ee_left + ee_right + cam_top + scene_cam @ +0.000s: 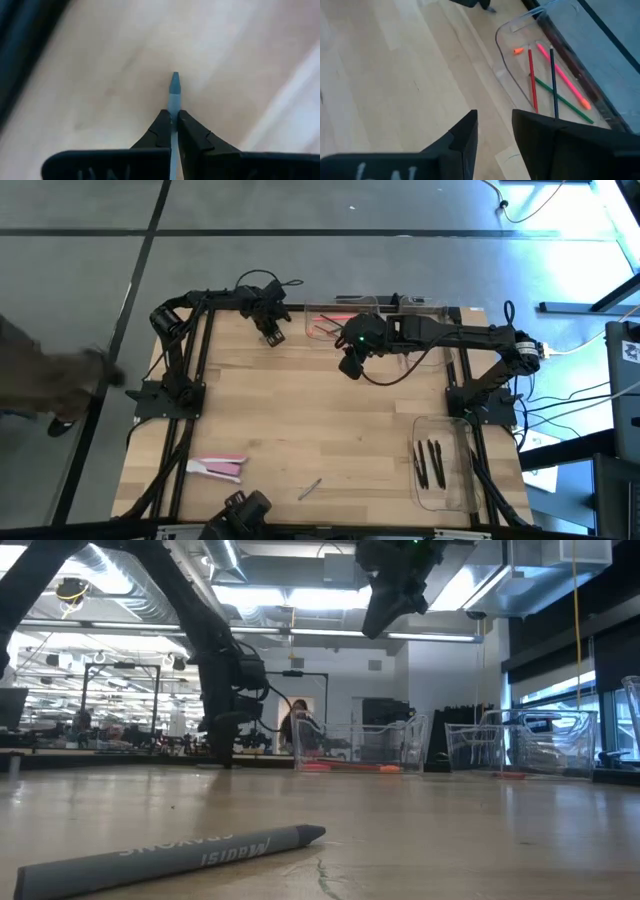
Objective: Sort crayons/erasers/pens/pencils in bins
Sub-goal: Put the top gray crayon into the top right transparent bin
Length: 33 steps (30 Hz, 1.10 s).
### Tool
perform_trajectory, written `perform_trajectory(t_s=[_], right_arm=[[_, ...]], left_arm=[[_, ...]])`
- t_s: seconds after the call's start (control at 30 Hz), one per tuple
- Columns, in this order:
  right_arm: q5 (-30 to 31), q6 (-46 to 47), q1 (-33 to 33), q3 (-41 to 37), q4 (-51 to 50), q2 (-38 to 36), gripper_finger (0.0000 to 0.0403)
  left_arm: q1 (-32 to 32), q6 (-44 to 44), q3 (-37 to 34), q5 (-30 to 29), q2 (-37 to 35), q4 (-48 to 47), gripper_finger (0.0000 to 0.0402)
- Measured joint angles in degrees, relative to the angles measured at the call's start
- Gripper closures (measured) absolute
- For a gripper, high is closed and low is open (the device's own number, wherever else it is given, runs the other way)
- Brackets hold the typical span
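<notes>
The left gripper [173,125] has its jaws clenched on a blue-grey crayon [174,92], tip poking past them above the surface [100,60]. The right gripper [494,132] hangs with jaws released.

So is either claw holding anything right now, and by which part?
The left claw is shut on a thin blue-grey crayon, pinching it just behind its pointed tip. The right claw is open and holds nothing.
</notes>
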Motion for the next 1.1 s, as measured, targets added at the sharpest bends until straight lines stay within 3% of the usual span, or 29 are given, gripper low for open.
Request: perform_trajectory(t_s=[0.37, 0.63, 0.9, 1.1], right_arm=[[0.0, -3.9, 0.0, 0.0, -2.0, 0.0, 0.0279], [0.1, -15.2, 0.2, -3.5, -1.2, 0.0, 0.0279], [-0.8, -23.0, 0.3, -12.3, 10.7, 0.0, 0.0279], [-10.1, -28.8, 0.8, -20.3, 25.2, 0.0, 0.0279]], left_arm=[[-7.1, -0.4, -0.2, 5.2, -5.2, -4.0, 0.0400], [-12.7, -0.4, -0.1, 6.6, -5.4, -3.1, 0.0400], [-15.6, -0.4, 0.0, 6.4, -5.5, -2.8, 0.0397], [-17.2, -0.5, 0.0, 7.1, -5.5, -2.8, 0.0396]])
